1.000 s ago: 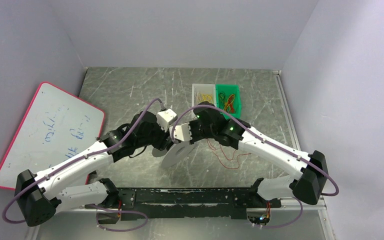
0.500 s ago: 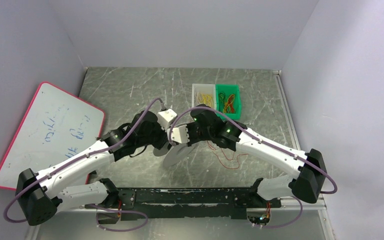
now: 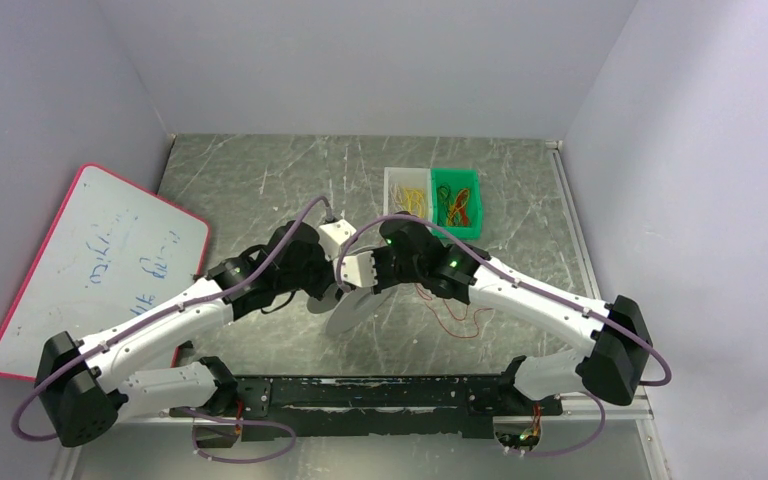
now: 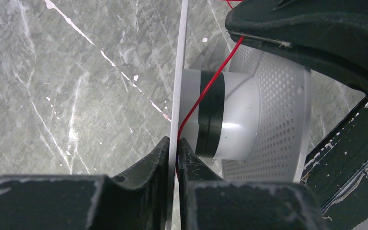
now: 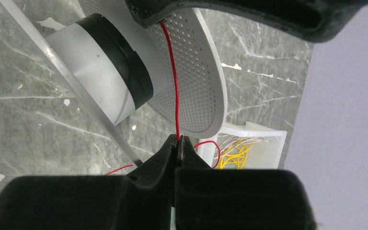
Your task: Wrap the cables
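A white spool [image 3: 352, 306] stands on its rims on the table. It has a thin flat flange [image 4: 181, 57], a hub with a black band [image 4: 211, 115] and a perforated flange [image 4: 278, 105]. My left gripper [image 4: 173, 141] is shut on the edge of the thin flange. A red cable [image 4: 215, 76] runs across the hub. My right gripper [image 5: 178, 139] is shut on the red cable [image 5: 172, 76] just beside the perforated flange [image 5: 196, 81]. The slack of the cable lies in loops on the table [image 3: 455, 320].
A white bin of yellow cables [image 3: 407, 195] and a green bin of cables [image 3: 457, 200] stand behind the grippers. A pink-framed whiteboard [image 3: 100, 270] leans at the left. Walls close the table on three sides.
My right gripper has shifted slightly down with the red cable, and the right arm has followed. The left gripper has just closed on the spool, almost still.
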